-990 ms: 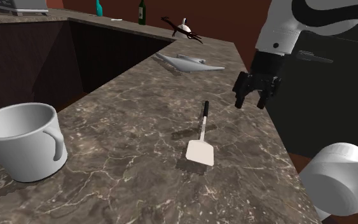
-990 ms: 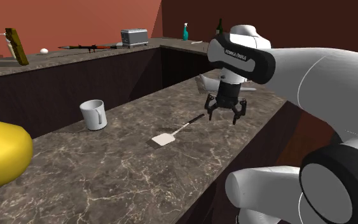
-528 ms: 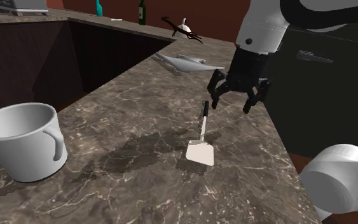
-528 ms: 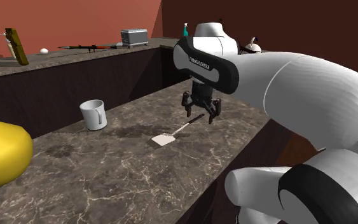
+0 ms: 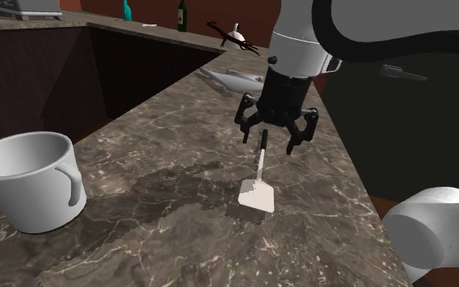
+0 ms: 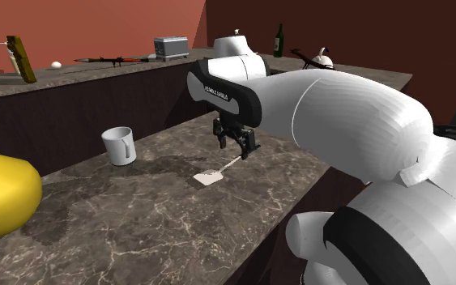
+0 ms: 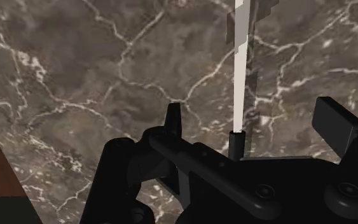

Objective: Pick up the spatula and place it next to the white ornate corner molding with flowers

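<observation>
Bulky white rounded arm links [image 6: 339, 105], dark joint bands [image 6: 349, 233], black wrist band [image 6: 222, 92] with white lettering, all-black jaws

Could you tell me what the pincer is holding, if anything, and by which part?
Nothing: the pincer stands open over the spatula, at its handle end, not touching it.
</observation>
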Tool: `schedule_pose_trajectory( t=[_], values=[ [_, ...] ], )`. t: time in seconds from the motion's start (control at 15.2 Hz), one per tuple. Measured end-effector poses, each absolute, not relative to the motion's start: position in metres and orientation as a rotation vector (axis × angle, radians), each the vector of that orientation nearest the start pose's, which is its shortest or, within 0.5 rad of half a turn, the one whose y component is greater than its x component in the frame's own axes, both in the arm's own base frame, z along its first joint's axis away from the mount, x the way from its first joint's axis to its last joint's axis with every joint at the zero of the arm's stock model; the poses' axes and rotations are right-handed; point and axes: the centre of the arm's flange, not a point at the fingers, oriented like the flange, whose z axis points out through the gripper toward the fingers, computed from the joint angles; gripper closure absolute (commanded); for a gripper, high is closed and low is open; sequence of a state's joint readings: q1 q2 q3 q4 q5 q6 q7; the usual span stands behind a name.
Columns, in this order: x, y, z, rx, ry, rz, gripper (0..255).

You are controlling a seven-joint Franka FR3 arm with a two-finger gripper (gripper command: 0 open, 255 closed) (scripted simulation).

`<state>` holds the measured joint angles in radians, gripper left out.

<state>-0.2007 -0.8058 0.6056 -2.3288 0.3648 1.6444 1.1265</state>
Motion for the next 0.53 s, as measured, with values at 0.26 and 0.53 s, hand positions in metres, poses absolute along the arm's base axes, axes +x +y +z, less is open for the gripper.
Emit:
schedule_pose_trajectory(
  t=[0.26, 0.53],
  values=[
    [0.293, 0.216, 0.534, -2.853, 1.379, -0.094, 0],
    [0.294, 0.216, 0.531, -2.853, 1.379, -0.095, 0]
  ],
)
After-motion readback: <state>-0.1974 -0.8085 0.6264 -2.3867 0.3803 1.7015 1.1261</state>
